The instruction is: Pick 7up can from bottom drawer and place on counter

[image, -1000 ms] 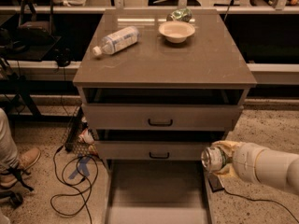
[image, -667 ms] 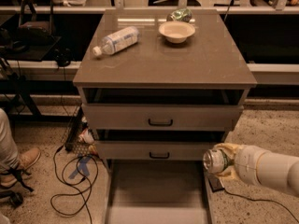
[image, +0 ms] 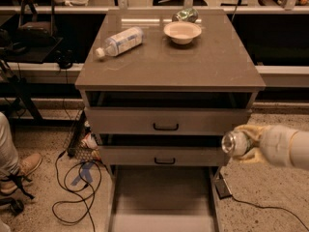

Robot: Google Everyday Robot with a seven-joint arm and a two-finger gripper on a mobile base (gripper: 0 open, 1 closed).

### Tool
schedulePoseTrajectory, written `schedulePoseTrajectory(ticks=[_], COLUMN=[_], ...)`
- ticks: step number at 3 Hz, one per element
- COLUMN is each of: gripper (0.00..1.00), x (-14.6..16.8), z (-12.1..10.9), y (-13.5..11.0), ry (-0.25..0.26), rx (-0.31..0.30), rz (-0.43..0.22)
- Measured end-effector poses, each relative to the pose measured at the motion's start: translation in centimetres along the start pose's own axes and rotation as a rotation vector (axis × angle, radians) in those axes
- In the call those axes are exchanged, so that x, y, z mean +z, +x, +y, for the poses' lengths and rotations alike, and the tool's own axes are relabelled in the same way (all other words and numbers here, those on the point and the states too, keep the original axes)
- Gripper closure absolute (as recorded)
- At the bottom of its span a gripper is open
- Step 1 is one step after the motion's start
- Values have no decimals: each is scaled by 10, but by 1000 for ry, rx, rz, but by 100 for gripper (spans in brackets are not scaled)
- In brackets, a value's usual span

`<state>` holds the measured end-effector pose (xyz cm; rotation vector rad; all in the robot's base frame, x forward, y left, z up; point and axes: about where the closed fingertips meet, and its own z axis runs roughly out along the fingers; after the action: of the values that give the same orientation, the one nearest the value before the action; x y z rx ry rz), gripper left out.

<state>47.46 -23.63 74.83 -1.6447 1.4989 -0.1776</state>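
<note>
- Gripper [image: 247, 144]: lower right of frame, jaws clenched on can [image: 231, 142]; can held in air, silver end facing cam.
- Can: right of cabinet, level w/ lower drawer front [image: 164, 155], above floor.
- Drawer [image: 163, 193]: pulled out, bottom centre.
- Counter [image: 193, 64]: upper centre; bottle [image: 119, 41] lying at upper left, bowl [image: 182, 32] and foil bag [image: 186, 15] at back.

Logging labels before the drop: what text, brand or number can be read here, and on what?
No text can be read.
7up can, held in the gripper right of the lower drawer front: print illegible.
Water bottle label, on the counter: blurred.
</note>
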Motion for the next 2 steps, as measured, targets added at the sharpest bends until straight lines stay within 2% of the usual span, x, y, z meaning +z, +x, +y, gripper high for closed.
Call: schedulePoseTrajectory(ticks=[1, 2], gripper=[100, 100], x=[-32, -46], z=[-63, -134], y=[5, 10], ry=[43, 105], rx=[10, 42], rz=[-17, -28])
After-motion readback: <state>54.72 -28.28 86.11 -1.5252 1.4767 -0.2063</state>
